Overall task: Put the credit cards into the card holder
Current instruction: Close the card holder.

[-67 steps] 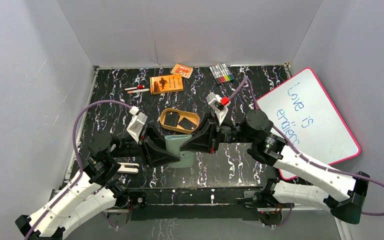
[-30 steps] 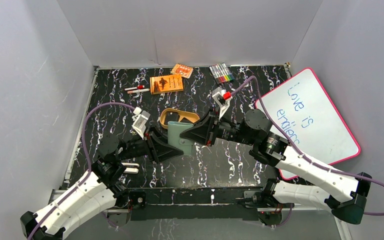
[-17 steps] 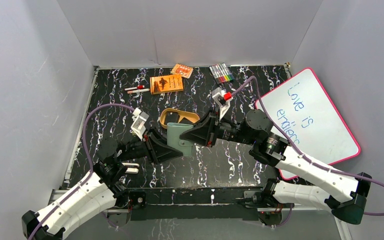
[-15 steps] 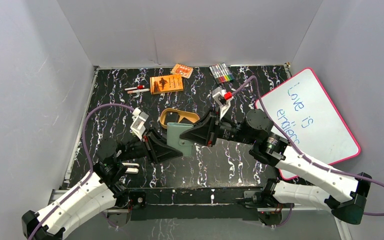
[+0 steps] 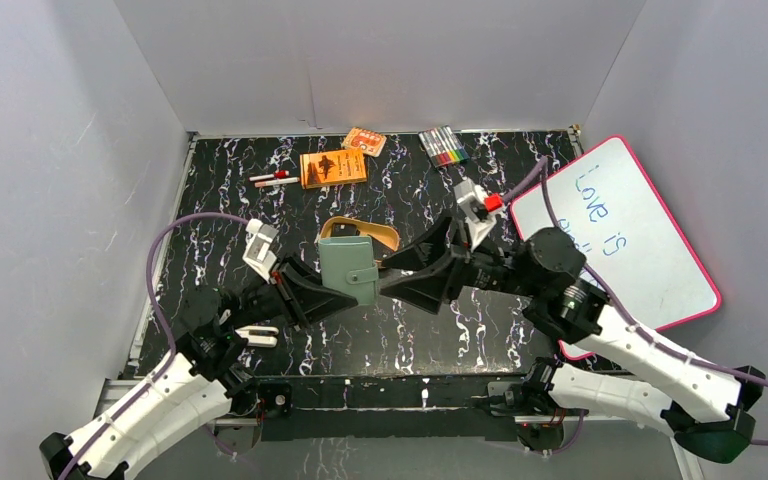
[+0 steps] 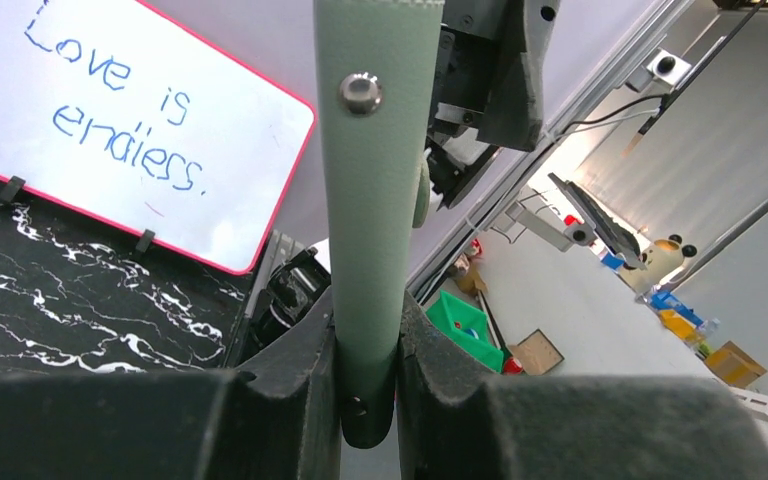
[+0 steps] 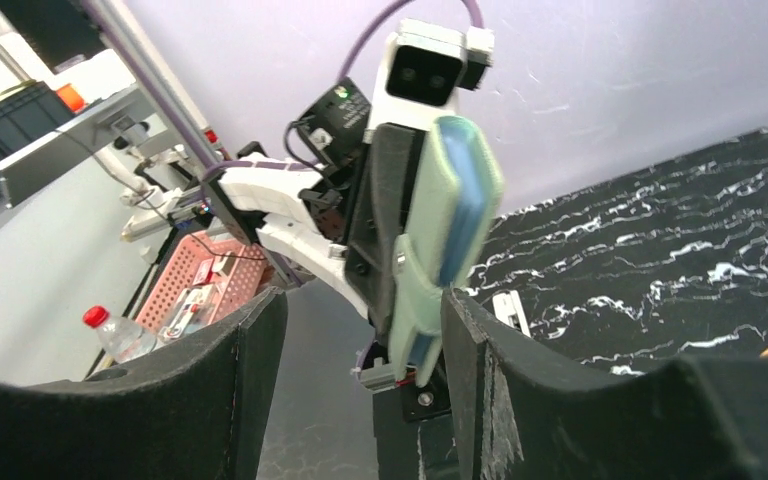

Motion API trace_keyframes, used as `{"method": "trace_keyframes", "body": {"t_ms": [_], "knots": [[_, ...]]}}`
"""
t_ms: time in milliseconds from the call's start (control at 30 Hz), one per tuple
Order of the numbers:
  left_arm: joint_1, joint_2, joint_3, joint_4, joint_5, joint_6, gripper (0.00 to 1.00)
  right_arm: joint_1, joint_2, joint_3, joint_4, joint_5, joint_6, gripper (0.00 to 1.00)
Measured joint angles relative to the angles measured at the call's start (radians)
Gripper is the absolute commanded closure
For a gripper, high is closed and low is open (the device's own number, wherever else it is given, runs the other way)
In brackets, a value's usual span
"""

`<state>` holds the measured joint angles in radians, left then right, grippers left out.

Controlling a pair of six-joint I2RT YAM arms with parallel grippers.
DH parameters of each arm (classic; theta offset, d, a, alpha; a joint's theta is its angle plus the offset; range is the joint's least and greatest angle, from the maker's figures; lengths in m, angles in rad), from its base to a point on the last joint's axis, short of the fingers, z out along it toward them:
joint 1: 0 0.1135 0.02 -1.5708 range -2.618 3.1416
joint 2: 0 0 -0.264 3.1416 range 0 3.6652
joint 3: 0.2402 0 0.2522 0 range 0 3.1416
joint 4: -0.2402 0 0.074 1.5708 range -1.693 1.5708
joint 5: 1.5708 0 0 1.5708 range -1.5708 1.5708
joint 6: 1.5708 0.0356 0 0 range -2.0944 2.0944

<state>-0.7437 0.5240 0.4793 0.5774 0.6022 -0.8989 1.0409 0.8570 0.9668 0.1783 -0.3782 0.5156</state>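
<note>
A pale green card holder [image 5: 348, 270] with a snap flap hangs above the table, and my left gripper [image 5: 326, 287] is shut on its lower left edge. In the left wrist view the card holder [image 6: 372, 200] stands edge-on, clamped between the fingers of that left gripper [image 6: 368, 400]. My right gripper [image 5: 392, 272] is open just right of it, holding nothing. From the right wrist, the card holder [image 7: 442, 235] shows a blue lining and sits close by the right finger of the open right gripper [image 7: 360, 390]. The credit cards are hidden.
A tan oval tray [image 5: 375, 231] lies behind the holder. At the back are an orange booklet [image 5: 333, 167], a small orange box [image 5: 364, 141], markers [image 5: 443, 146] and pens [image 5: 273, 179]. A pink-framed whiteboard [image 5: 615, 235] leans at the right.
My right gripper has opened, let go of the card holder and drawn back to the right. The left gripper keeps the holder, which now faces up towards the top camera.
</note>
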Motion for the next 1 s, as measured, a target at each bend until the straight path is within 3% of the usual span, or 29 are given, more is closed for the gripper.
{"method": "trace_keyframes", "body": {"t_ms": [333, 667, 1000], "knots": [[0.000, 0.017, 0.000, 0.053, -0.071, -0.046, 1.00, 0.000, 0.000, -0.016, 0.032, -0.069, 0.033, 0.38], [0.003, 0.031, 0.008, 0.070, -0.100, -0.060, 1.00, -0.008, 0.040, -0.042, 0.093, -0.018, 0.087, 0.35], [0.002, -0.012, 0.023, 0.002, -0.106, -0.023, 1.00, -0.005, -0.019, -0.042, -0.021, 0.069, 0.022, 0.36]]}}
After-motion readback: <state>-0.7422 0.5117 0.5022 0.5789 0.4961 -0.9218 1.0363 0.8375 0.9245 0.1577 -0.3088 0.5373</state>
